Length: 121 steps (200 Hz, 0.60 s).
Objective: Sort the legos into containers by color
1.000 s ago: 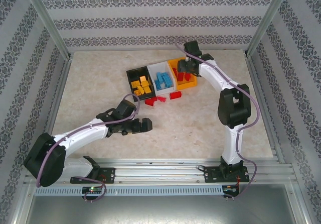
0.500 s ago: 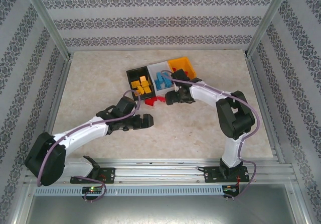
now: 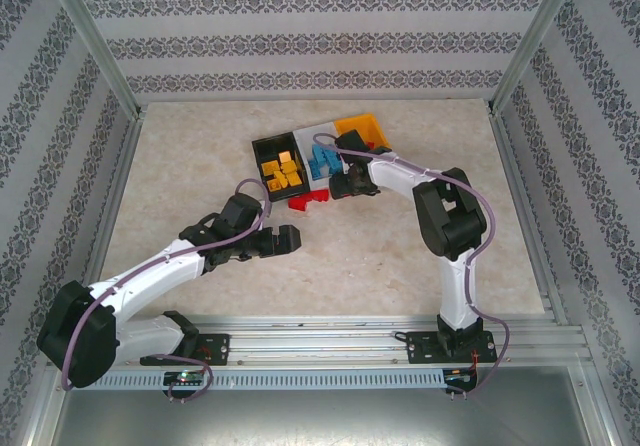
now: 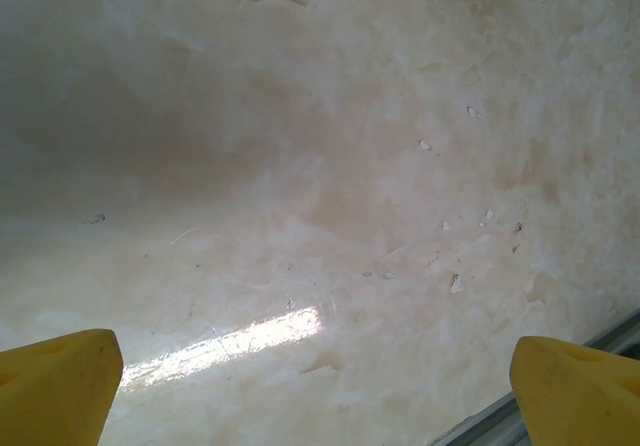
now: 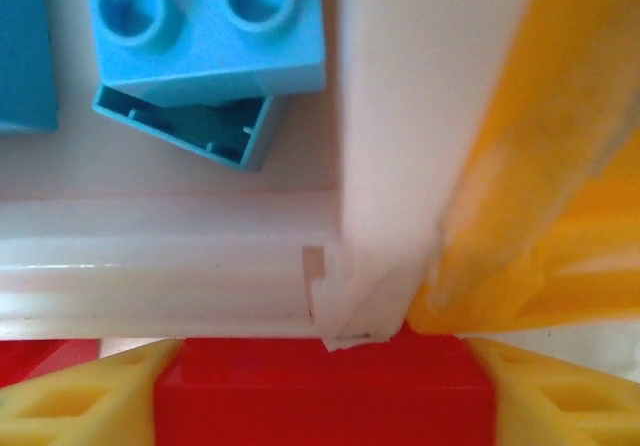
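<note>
Three bins stand in a row: a black bin (image 3: 260,147) with yellow legos (image 3: 282,171), a white bin (image 3: 318,131) with blue legos (image 3: 322,161), and an orange bin (image 3: 358,125). Two red legos (image 3: 300,203) lie on the table in front of the bins. My right gripper (image 3: 346,185) is low at the front corner where the white bin (image 5: 160,256) meets the orange bin (image 5: 560,166). It is closing on a red lego (image 5: 325,391), with a yellow finger against each end. My left gripper (image 3: 290,238) stands open over bare table, nothing between its fingertips (image 4: 60,386).
The marble-patterned table top (image 3: 380,256) stretches wide in front of the bins. Patterned walls and metal frame posts (image 3: 95,46) enclose it on three sides. A metal rail (image 3: 330,341) runs along the near edge by the arm bases.
My right gripper came down from over the orange bin to the table in front of the bins, opened, and is now closing on a red lego. The left arm drew slightly back to the left.
</note>
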Each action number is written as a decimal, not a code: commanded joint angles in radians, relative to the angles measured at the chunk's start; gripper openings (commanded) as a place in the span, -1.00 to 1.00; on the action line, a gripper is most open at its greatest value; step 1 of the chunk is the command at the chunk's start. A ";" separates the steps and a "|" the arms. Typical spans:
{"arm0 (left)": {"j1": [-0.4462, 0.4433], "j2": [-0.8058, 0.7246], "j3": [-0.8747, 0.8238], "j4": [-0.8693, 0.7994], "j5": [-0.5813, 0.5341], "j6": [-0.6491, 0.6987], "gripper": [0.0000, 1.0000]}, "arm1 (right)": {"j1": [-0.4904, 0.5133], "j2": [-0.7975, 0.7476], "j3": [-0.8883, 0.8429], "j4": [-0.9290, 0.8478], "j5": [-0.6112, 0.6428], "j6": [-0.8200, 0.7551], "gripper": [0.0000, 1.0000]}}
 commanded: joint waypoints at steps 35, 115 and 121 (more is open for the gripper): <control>0.021 -0.011 -0.008 -0.037 0.000 0.021 1.00 | -0.007 -0.147 -0.121 0.004 0.039 0.024 0.04; 0.029 0.004 -0.015 -0.017 0.020 0.024 1.00 | -0.141 -0.260 0.013 -0.038 0.047 0.035 0.04; 0.028 0.002 -0.019 -0.016 0.019 0.021 1.00 | -0.149 -0.229 0.049 -0.039 0.055 0.038 0.05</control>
